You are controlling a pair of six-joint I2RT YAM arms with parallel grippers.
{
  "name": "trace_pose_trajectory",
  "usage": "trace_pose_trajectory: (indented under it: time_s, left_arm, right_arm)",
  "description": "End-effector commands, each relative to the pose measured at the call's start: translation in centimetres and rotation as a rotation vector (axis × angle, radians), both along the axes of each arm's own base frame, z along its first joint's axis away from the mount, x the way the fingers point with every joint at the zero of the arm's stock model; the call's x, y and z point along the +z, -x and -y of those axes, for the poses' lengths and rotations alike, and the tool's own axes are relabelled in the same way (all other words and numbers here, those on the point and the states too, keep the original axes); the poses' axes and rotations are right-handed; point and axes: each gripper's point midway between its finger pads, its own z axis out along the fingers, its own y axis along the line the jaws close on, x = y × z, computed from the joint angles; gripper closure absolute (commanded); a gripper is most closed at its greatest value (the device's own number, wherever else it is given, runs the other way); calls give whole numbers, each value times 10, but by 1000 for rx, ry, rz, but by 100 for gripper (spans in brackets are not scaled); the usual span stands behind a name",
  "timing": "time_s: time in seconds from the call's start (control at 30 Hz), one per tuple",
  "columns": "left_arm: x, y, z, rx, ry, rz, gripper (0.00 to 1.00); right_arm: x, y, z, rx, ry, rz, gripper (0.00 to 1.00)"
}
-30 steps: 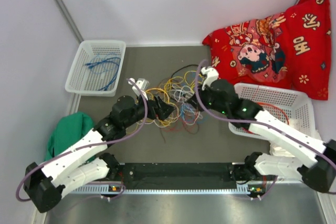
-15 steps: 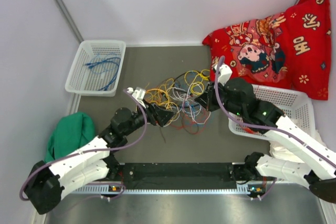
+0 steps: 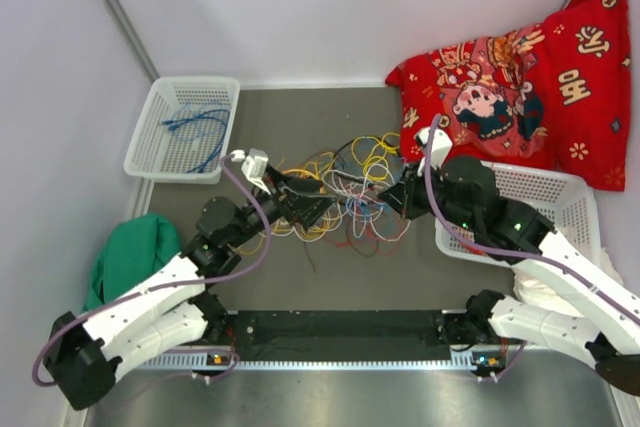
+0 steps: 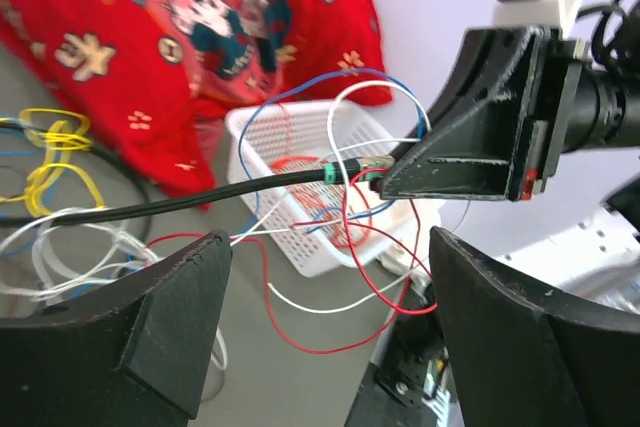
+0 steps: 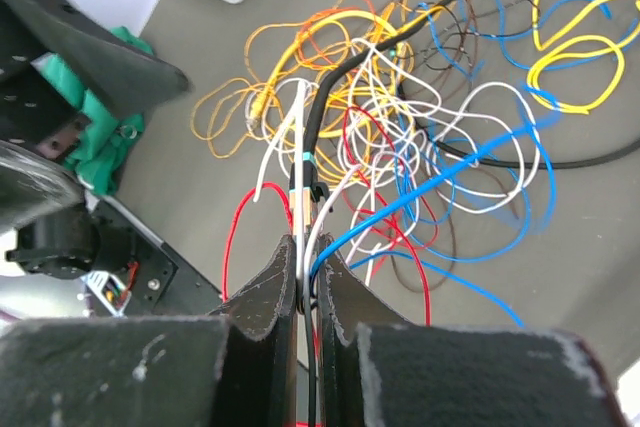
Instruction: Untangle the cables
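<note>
The cables (image 3: 345, 192) lie in a tangle of yellow, orange, red, blue, white and black loops mid-table; they also show in the right wrist view (image 5: 420, 117). My right gripper (image 3: 392, 197) is at the tangle's right edge. In its wrist view it (image 5: 308, 259) is shut on a black cable (image 5: 335, 97) and a white wire beside it, near a small plug end (image 5: 303, 182). My left gripper (image 3: 316, 209) is at the tangle's left side, open and empty (image 4: 328, 242). Red and white wires hang between its fingers (image 4: 180, 327).
A white basket (image 3: 150, 137) with a blue cable stands back left. Another white basket (image 3: 520, 187) holding red wire stands on the right. A red printed cushion (image 3: 520, 77) lies at the back right. A green cloth (image 3: 130, 252) lies at the left edge.
My right gripper has risen and moved slightly right with its cable, and the tangle lies in much the same place. My left arm has risen.
</note>
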Motion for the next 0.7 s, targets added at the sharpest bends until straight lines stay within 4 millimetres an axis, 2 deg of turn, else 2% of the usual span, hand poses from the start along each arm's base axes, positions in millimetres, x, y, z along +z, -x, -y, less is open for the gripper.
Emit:
trace_pose_trajectory:
  time_s: [0.0, 0.13, 0.27, 0.37, 0.43, 0.47, 0.67]
  left_arm:
    - [-1, 16, 30, -208, -13, 9, 18]
    - [-27, 12, 39, -230, -38, -88, 21]
    - [-49, 7, 28, -153, -42, -146, 20]
    - [-62, 7, 22, -125, -47, -179, 20]
    - [-62, 8, 22, -127, -31, -179, 20]
    - [-70, 9, 23, -131, -28, -208, 20]
    - [-79, 1, 35, -158, 18, -259, 20]
  right_arm:
    - [39, 1, -10, 29, -121, 64, 100]
    - [67, 1, -9, 28, -165, 105, 100]
    - [82, 0, 10, -34, -166, 159, 100]
    - [84, -1, 20, -72, -154, 180, 100]
    - [85, 1, 24, -80, -155, 184, 100]
    - [84, 1, 23, -76, -159, 182, 100]
    - [88, 5, 19, -61, -204, 171, 100]
